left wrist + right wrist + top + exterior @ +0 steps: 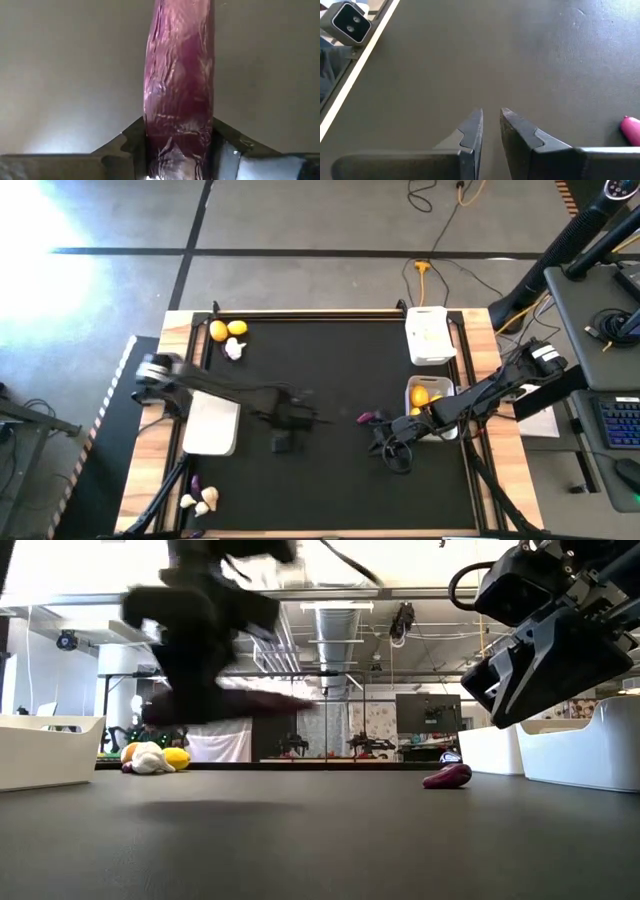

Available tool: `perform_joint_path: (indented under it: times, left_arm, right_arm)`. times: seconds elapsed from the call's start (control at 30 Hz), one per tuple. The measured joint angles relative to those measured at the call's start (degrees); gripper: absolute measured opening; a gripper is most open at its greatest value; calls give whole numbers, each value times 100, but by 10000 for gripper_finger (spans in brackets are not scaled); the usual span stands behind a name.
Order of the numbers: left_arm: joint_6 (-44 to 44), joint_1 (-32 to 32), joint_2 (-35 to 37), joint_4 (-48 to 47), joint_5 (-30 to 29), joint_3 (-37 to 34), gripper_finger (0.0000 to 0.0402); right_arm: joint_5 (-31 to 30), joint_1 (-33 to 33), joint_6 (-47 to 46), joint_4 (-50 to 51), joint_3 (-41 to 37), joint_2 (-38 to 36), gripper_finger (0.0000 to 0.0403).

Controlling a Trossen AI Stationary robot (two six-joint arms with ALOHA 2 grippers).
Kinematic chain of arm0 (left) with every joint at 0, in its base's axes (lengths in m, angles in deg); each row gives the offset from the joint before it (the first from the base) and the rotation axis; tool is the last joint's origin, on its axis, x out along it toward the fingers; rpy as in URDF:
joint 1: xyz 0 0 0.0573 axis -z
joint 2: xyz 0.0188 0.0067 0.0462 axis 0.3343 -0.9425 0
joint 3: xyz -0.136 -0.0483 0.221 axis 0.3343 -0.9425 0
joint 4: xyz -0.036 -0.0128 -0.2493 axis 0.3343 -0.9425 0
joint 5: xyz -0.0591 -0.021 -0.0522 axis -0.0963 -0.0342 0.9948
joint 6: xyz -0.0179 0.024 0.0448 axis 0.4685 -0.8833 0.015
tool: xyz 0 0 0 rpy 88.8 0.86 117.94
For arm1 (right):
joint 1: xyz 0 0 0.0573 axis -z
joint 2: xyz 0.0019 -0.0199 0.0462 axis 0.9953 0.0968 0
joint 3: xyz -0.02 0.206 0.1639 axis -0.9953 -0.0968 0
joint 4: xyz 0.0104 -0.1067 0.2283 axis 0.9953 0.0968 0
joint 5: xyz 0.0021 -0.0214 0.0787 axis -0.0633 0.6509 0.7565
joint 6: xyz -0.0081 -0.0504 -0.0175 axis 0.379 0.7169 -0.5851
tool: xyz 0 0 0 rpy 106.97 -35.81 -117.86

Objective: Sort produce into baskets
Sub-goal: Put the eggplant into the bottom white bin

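Observation:
My left gripper (292,418) hangs over the middle of the black mat, shut on a long, slim dark purple piece (180,75). In the low view that piece (250,703) is well above the mat. My right gripper (491,112) hovers to the right, fingers together with only a slit between them and nothing held. Just beside it a short purple piece (366,417) lies on the mat. An orange, a lemon and a garlic bulb (234,348) lie at the far left. Garlic bulbs (203,500) lie at the near left. My left gripper pinches the long purple piece by its two long sides (175,125) between its two fingers. The fingers come from above, pointing down, and lie across the piece. The piece hangs about level, lifted clear of the mat.
One white basket (212,423) stands at the left by my left arm. Two more stand at the right: the far one (430,335), and a nearer one (447,390) holding oranges under my right arm. The middle of the mat's near part is bare.

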Motion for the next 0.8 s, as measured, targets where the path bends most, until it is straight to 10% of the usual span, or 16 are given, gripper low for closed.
perform_joint_path:
  times: [0.37, 0.8]
  left_arm:
    - [4456, 721, 3333, -310, -359, -2068, 132]
    - [6979, 1703, 3725, -1291, 596, -2570, 132]
  right_arm:
    - [-3, 15, 499, -292, 46, 0, 59]
    - [-5, 17, 1013, -571, 47, 0, 59]
